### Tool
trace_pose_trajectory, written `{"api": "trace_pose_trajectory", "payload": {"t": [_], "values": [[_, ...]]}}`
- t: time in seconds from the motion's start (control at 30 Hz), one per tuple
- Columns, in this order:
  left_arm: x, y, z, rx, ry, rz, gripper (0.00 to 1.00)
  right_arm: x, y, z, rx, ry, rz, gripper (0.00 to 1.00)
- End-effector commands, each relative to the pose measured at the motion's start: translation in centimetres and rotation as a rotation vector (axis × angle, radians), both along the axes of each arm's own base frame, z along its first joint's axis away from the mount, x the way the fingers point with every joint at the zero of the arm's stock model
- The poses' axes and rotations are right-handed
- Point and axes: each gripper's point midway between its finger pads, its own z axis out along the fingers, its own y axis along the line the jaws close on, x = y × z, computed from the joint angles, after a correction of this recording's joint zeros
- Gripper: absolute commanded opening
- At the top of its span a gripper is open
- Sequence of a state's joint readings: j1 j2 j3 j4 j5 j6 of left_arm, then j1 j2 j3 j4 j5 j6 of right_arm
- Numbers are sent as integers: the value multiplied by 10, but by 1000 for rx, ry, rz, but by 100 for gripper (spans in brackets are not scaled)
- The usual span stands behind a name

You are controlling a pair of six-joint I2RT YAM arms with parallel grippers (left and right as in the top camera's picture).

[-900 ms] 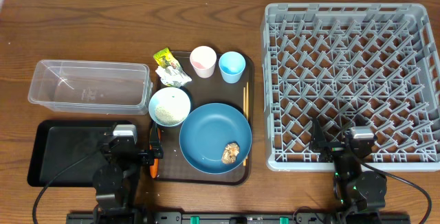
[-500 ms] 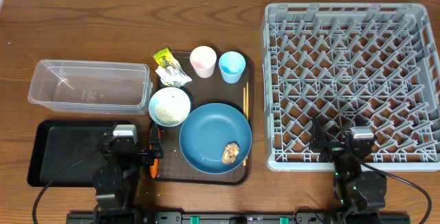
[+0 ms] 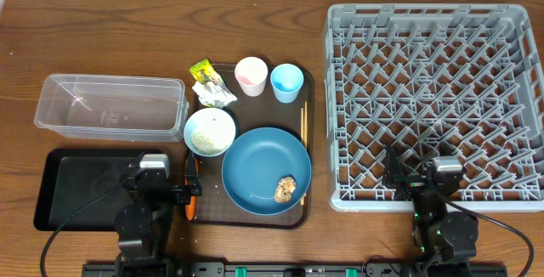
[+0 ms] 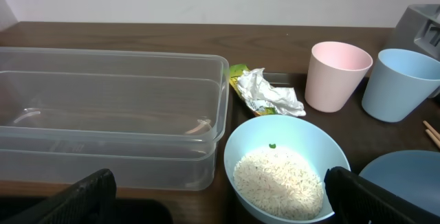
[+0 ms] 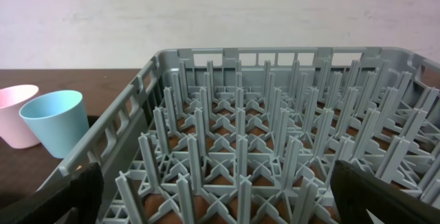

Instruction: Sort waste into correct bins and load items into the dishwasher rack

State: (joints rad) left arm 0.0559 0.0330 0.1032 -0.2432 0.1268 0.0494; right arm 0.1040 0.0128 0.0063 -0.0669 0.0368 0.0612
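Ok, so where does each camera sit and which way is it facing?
Overhead: above the table, looking straight down; left arm and right arm show at the bottom edge.
Left wrist: low, facing the tub and bowl; its dark fingertips frame the bottom corners.
Right wrist: low, facing across the rack; its fingertips in the bottom corners.
Shared: both wrist views catch the pink cup and blue cup.

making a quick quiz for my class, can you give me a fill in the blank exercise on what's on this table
1. The light blue bowl holds ____.
2. The brown food lump lies on the blue ____.
3. The crumpled foil lies on the yellow-green ____.
4. The chopsticks lie on the dark brown ____.

Missing words: rice; plate; wrapper; tray.
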Motion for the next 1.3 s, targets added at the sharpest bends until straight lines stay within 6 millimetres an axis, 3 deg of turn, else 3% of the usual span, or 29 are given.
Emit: {"api": "trace_pose_trajectory", "payload": {"t": [0.0, 0.2, 0.77, 0.93, 1.07, 1.27], "values": [[0, 0, -14, 0, 34, 3, 98, 0, -3, -2, 12, 6, -14, 99], [-2, 25, -14, 121, 42, 118, 98, 0, -3, -2, 12, 6, -14, 99], [-1, 22, -15, 115, 44, 102, 98, 0, -3, -1, 13, 5, -14, 99], [0, 19, -12, 4, 24, 118, 98, 0, 6, 6, 19, -22, 38, 99], [3, -20, 11, -72, -54, -101, 98, -3, 23, 31, 60, -113, 139, 99], [-2, -27, 61, -124, -134, -133, 98, -13, 22, 88, 222, -218, 151, 99]]}}
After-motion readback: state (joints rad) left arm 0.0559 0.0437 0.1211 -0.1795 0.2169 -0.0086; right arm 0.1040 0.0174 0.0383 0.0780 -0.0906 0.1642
